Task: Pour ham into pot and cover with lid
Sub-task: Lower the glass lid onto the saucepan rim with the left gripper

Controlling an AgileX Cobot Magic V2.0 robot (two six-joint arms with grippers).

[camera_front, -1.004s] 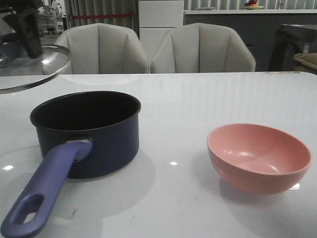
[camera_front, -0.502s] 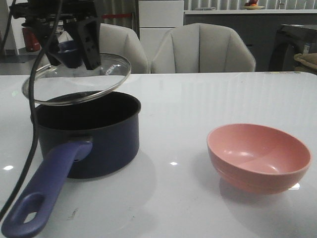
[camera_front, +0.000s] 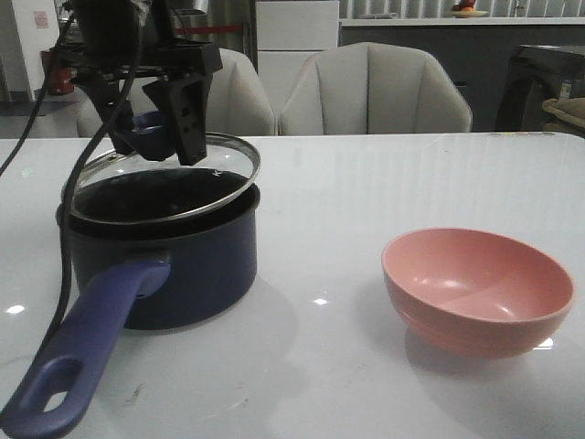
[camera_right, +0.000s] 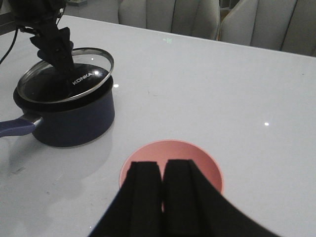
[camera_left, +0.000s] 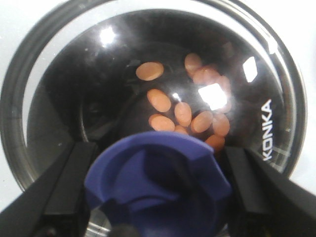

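The dark navy pot stands at the left of the table, its purple-blue handle pointing toward the front edge. My left gripper is shut on the blue knob of the glass lid. The lid sits slightly tilted right at the pot's rim. Through the glass, several orange-pink ham slices lie on the pot's black bottom. My right gripper is shut and empty, hanging above the pink bowl. It does not show in the front view.
The empty pink bowl stands on the white table to the right of the pot. A black cable hangs from the left arm beside the pot. Two pale chairs stand behind the far edge.
The left gripper has carried the lid from the upper left to over the pot and lowered it onto the pot's rim. The bowl has not moved.
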